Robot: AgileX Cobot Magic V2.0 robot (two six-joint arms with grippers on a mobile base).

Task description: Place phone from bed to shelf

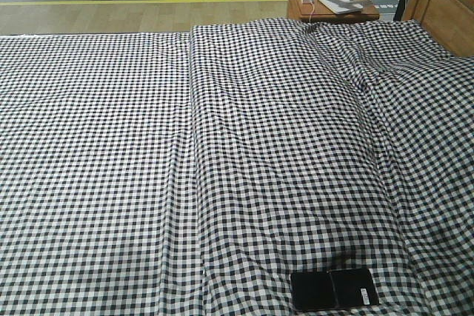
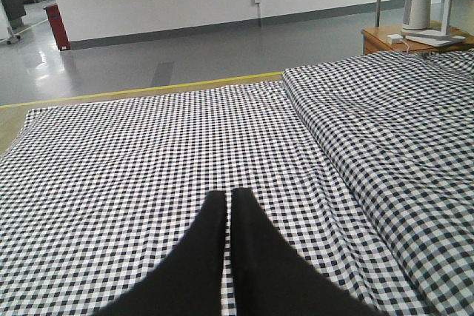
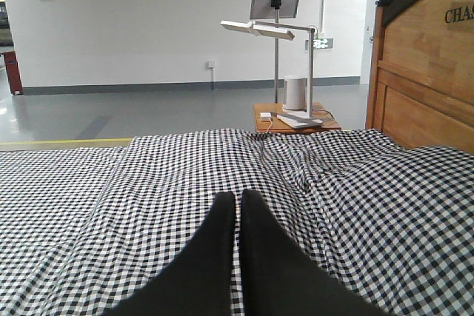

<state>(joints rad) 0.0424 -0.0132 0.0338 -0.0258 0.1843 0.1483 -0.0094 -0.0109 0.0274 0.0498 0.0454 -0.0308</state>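
The phone (image 1: 333, 289), a flat glossy black slab with a small white sticker at its right end, lies on the bed (image 1: 222, 146) near the front edge, right of centre. The bed is covered by a black-and-white check sheet and has a light wooden headboard (image 3: 426, 72) at the right. My left gripper (image 2: 229, 195) is shut with nothing in it, above the sheet. My right gripper (image 3: 238, 196) is also shut and empty over the sheet. Neither wrist view shows the phone. The shelf is out of view.
A small orange-brown nightstand (image 1: 333, 7) stands beyond the bed's far right corner, carrying a white lamp base (image 3: 295, 94) and flat white items. A grey floor with a yellow line (image 1: 141, 1) lies past the bed. A raised fold runs down the sheet (image 1: 191, 146).
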